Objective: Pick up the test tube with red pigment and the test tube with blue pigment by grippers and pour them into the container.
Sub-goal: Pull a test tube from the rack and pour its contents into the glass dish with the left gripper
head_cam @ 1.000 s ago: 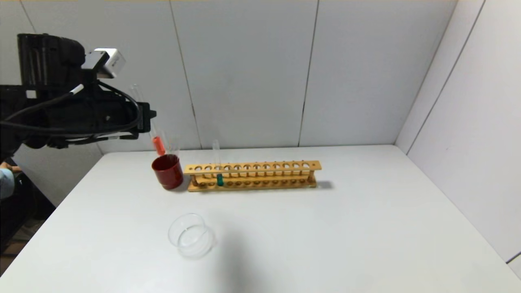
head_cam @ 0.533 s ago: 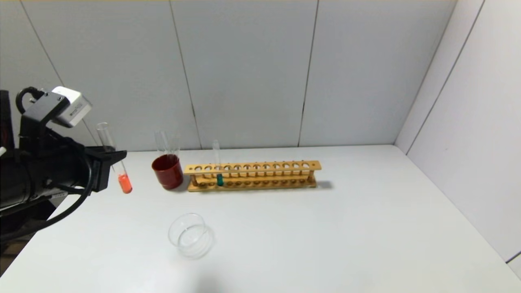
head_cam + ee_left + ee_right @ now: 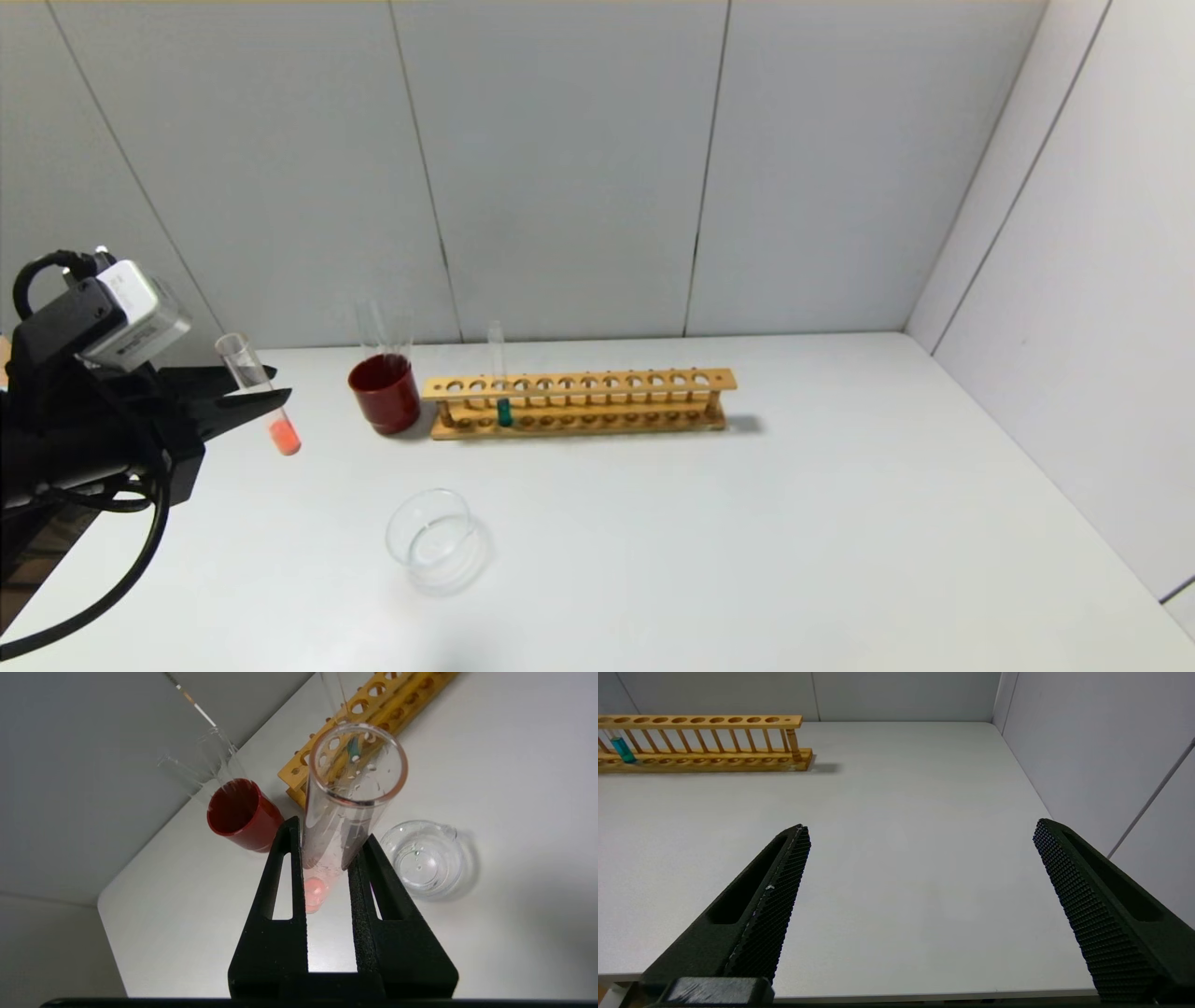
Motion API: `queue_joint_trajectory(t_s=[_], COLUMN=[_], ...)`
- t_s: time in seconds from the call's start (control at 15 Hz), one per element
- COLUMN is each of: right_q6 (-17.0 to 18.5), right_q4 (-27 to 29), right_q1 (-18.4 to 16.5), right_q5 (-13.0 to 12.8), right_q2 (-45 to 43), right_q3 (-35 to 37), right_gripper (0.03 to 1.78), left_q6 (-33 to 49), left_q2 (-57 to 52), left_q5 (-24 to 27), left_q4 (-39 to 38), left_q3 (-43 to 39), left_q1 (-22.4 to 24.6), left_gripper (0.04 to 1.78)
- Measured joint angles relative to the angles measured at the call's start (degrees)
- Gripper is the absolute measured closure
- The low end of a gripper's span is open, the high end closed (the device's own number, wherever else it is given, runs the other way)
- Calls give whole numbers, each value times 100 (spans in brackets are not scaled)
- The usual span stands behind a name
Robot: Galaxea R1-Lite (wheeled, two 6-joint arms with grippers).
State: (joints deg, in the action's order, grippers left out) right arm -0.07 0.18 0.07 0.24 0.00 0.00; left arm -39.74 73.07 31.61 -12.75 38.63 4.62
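Observation:
My left gripper (image 3: 257, 397) is shut on the test tube with red pigment (image 3: 283, 435), holding it slightly tilted above the table's left side, left of the red cup. In the left wrist view the tube (image 3: 336, 826) sits between the black fingers (image 3: 289, 858), orange-red liquid at its bottom. The test tube with blue pigment (image 3: 503, 411) stands upright in the wooden rack (image 3: 607, 401); it also shows in the right wrist view (image 3: 621, 749). The clear glass container (image 3: 437, 541) sits on the table nearer me, right of the held tube. My right gripper (image 3: 920, 858) is open and empty above the table's near right part.
A dark red cup (image 3: 385, 394) with plain clear tubes stands at the rack's left end. The white table (image 3: 794, 541) meets grey walls at the back and right. The table's left edge lies under my left arm.
My left gripper has carried the red tube away from above the red cup, down and to the left, then lowered further. The rack, blue tube and dish have not moved.

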Motion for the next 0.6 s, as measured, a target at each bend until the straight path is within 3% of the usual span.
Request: queue_joint_trajectory(t_s=[0.2,0.6], right_q6=[0,0], right_q4=[0,0], right_q1=[0,-2], right_q5=[0,0], right_q2=[0,0], right_q3=[0,0], right_gripper=[6,6], left_q6=[-1211,-3139], left_q2=[284,947], left_q5=[728,477], left_q4=[55,335], left_q3=[83,602], left_q1=[171,163], left_gripper=[150,150])
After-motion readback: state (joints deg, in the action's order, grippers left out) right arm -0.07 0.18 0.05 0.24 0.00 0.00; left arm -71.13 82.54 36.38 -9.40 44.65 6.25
